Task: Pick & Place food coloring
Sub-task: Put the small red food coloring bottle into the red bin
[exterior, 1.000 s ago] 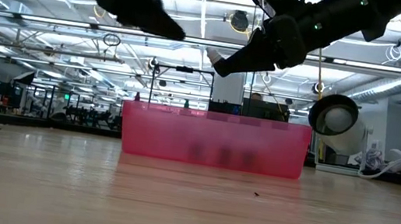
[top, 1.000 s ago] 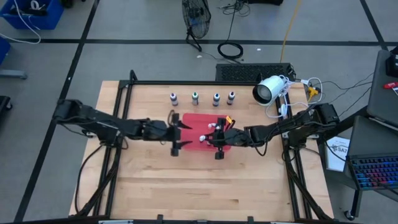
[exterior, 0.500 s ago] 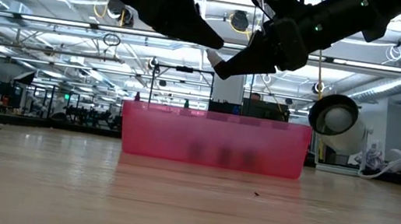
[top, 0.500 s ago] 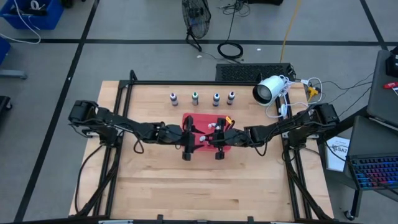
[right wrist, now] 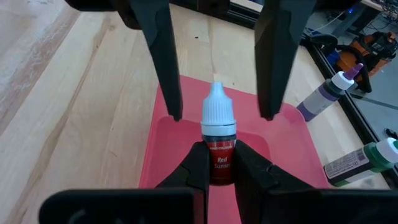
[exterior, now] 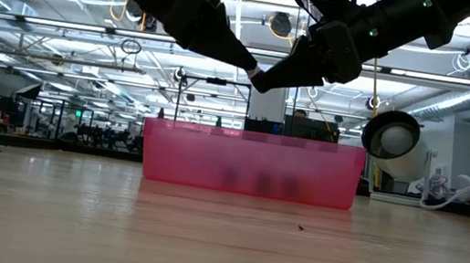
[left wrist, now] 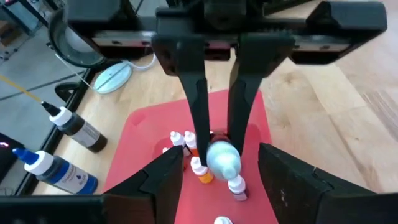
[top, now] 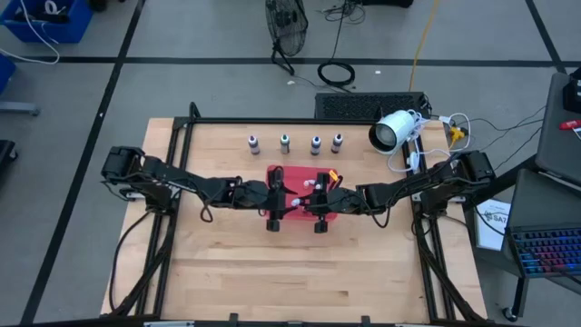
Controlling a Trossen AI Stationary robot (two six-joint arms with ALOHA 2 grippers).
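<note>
above the pink bin (top: 300,205) mid-tabletop (top: 227,263), the right gripper (right wrist: 221,163) is holding a red food coloring bottle (right wrist: 218,148) clamped in its jaws, white cap forward. the left gripper (left wrist: 217,171) is facing it, jaws part open around the cap: a handover, i judge. next the left jaws need to close squarely. since a second ago, the left arm has been reaching in over the bin, its jaws narrowing.

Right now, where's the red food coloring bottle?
Red food coloring bottle: held in the right gripper above the pink tray, mid-table, facing the left gripper.
</note>
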